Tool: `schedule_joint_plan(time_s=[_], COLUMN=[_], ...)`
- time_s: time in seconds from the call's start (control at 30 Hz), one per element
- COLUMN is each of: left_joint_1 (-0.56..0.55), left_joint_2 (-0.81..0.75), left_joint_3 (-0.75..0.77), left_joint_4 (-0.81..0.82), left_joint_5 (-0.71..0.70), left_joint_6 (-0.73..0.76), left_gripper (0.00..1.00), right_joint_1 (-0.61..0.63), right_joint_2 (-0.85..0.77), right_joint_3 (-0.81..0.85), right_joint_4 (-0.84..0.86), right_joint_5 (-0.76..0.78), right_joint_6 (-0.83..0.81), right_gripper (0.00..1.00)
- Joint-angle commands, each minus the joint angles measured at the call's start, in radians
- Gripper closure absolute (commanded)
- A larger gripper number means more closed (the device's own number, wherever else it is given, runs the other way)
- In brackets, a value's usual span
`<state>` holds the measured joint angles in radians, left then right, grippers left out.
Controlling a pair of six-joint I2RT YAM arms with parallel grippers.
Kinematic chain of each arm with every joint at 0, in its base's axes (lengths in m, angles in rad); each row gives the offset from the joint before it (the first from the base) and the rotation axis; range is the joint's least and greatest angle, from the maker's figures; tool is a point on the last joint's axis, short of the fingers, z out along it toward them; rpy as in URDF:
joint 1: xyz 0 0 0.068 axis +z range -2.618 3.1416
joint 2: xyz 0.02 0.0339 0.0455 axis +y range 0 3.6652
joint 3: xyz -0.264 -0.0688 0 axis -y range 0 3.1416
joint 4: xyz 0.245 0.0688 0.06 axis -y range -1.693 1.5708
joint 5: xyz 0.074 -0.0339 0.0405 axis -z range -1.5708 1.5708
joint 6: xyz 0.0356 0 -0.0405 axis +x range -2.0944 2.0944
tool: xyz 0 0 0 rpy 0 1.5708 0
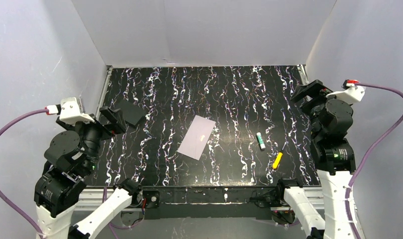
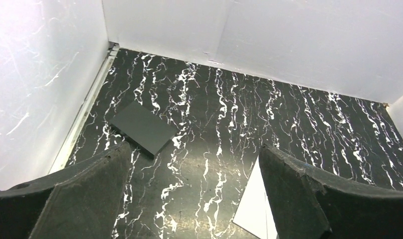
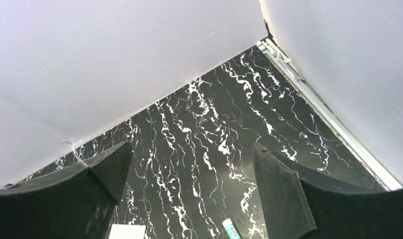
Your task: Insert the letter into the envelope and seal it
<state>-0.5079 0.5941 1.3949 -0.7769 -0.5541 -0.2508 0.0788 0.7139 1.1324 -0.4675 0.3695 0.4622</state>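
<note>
The pale lavender envelope (image 1: 196, 137) lies flat and askew in the middle of the black marbled table, with neither gripper touching it. One corner of the envelope (image 2: 254, 209) shows beside the right finger in the left wrist view, and an edge of the envelope (image 3: 126, 232) shows at the bottom of the right wrist view. The letter is out of view. My left gripper (image 1: 115, 119) (image 2: 193, 149) hovers open over the table's left side, nothing between its fingers. My right gripper (image 1: 304, 97) (image 3: 192, 149) is raised at the far right, open and holding nothing.
A flat black piece (image 1: 132, 113) (image 2: 142, 128) lies at the left, just beyond the left gripper. A white and green glue stick (image 1: 260, 141) (image 3: 233, 229) and a small yellow tool (image 1: 277, 160) lie right of the envelope. White walls enclose the table on three sides.
</note>
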Motion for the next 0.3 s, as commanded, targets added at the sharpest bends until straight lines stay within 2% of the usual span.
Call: schedule_joint_plan(time_s=[0.0,0.27], left_joint_1=[-0.003,-0.004], left_joint_2=[-0.019,-0.022], left_joint_3=[0.023,0.018], left_joint_4=[-0.017,-0.01], left_joint_5=[-0.065,-0.085], left_joint_6=[0.026,0.024], left_gripper=[0.02,0.02], right_joint_1=[-0.003,-0.004], right_joint_2=[-0.023,-0.024], right_joint_3=[0.049,0.078], right_joint_4=[0.058,0.04], right_joint_5=[0.072,0.119], right_joint_6=[-0.026,-0.029], right_gripper=[0.01,0.01])
